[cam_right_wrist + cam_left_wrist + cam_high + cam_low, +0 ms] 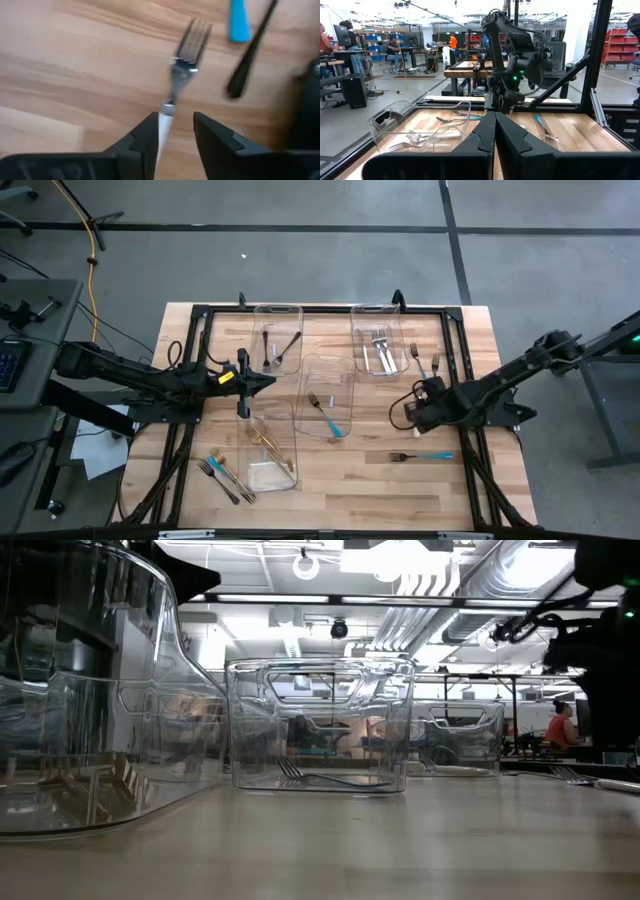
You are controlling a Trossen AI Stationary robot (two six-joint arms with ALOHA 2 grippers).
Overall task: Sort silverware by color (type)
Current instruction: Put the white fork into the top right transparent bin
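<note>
Step in hand: pickup of a loose silver fork (184, 70) from the worktop (470, 490); in the right wrist view my right gripper (176, 131) has its fingers parted, the fork's handle running down between them, not yet clamped. The fork lies right of centre in the high view, beside a teal handle (239, 20) and a black utensil (250, 52); my judgement is that the next move calls for closing squarely on the handle, then a lift toward the bin of silver pieces (378, 340) at upper centre-right. My left gripper (494, 131) waits left of centre, fingers pressed together, empty. Remaining silverware: some sorted in bins, some loose at lower left and lower right. No legible brand or writing.
</note>
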